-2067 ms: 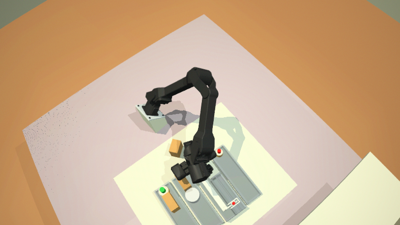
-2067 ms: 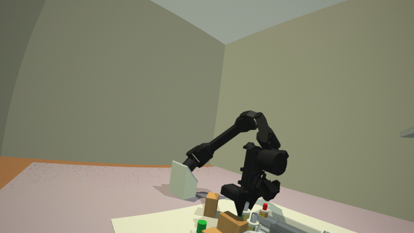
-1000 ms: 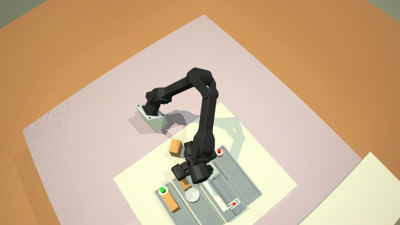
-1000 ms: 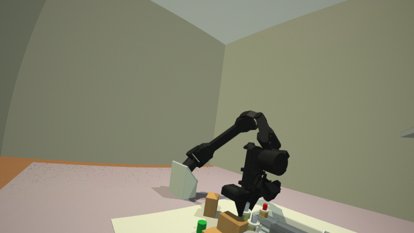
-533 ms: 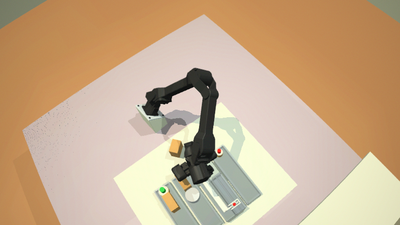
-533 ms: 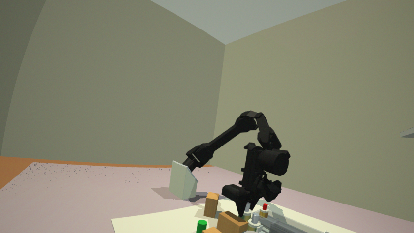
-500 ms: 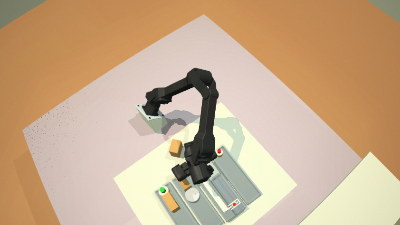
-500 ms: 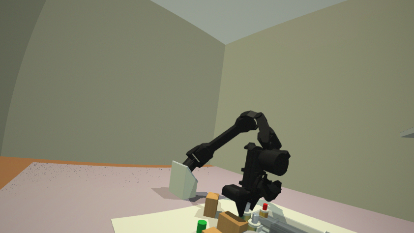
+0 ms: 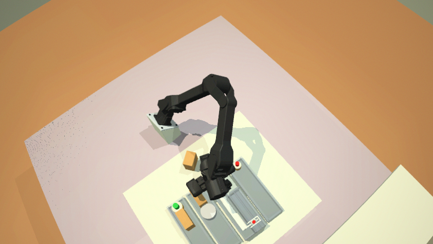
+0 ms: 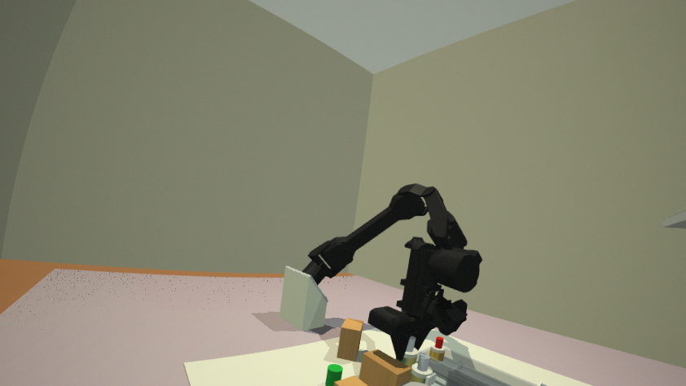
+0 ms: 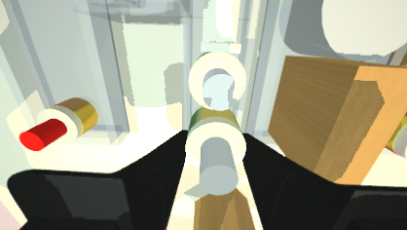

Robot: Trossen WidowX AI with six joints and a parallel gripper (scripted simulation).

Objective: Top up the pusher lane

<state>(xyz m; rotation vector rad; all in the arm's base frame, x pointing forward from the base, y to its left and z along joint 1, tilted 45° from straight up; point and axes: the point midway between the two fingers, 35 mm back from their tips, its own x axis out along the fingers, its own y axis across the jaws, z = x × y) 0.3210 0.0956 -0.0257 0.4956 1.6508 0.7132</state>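
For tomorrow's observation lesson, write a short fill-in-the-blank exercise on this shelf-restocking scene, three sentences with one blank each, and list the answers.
1. The gripper is shut on a jar whose cap is pale ____.
2. The jar standing apart at the left of the wrist view has a ____ cap.
3. The block to the right of the held jar looks like ____.

Missing words: grey; red; wood

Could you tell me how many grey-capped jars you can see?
2: one jar clamped in the gripper, another jar just ahead in the lane; the arm may hide others.
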